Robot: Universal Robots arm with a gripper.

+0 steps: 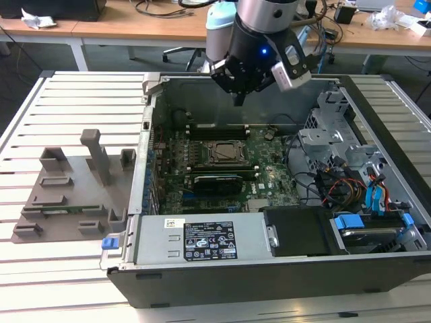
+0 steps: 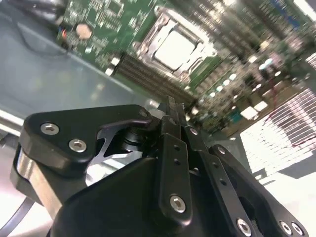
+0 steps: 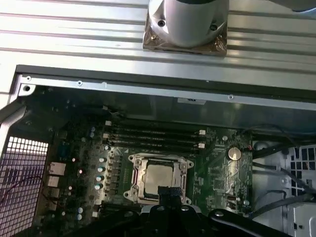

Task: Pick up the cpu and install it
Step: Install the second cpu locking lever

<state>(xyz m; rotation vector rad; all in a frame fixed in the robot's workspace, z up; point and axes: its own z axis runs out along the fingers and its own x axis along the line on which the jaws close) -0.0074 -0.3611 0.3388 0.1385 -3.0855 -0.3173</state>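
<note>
The gripper (image 1: 239, 101) was seen upper centre of the exterior view, fingers closed together, nothing held. The cpu (image 3: 159, 178) was already seated in the socket frame (image 3: 136, 174), lower centre. Risk judged: frame unlatched, chip could be knocked askew.

The cpu (image 3: 159, 176) is a small silvery square chip. It lies flat in the motherboard's socket frame (image 3: 135, 178).
</note>
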